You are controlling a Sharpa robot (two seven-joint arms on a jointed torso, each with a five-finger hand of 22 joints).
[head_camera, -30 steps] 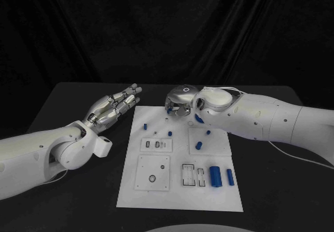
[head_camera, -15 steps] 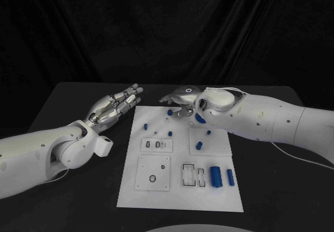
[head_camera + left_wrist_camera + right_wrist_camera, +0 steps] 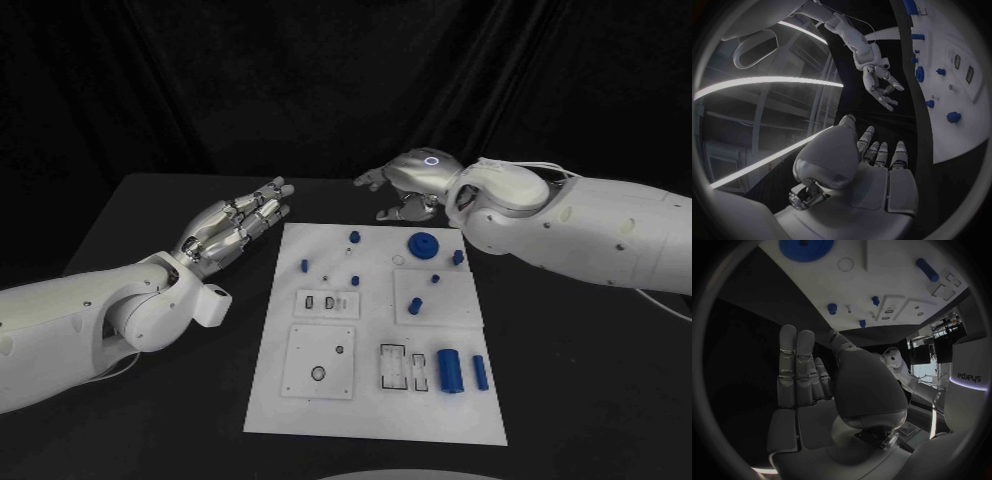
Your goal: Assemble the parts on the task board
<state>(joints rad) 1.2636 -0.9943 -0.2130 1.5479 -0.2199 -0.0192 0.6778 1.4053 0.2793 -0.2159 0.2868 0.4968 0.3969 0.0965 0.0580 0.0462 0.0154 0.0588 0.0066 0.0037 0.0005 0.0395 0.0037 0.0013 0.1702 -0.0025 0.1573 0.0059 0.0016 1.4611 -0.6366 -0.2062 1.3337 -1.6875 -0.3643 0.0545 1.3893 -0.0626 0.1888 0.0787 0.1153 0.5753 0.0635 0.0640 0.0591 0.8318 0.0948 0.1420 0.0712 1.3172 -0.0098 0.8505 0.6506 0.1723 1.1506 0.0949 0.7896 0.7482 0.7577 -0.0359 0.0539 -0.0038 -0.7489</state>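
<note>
Both robot hands hover empty, fingers apart: left robot hand (image 3: 238, 222), right robot hand (image 3: 408, 188). The right wrist view shows the blue gear's (image 3: 806, 247) teeth on the task board (image 3: 368, 400).

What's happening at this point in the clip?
Neither hand holds anything right now. The right hand hovers past the far edge of the task board, fingers apart and empty. A blue gear lies on the board's far end just below it. The left hand hovers open beside the board's far left corner. Several small blue pegs and two blue cylinders sit on the board, so assembly looks unfinished.
</note>
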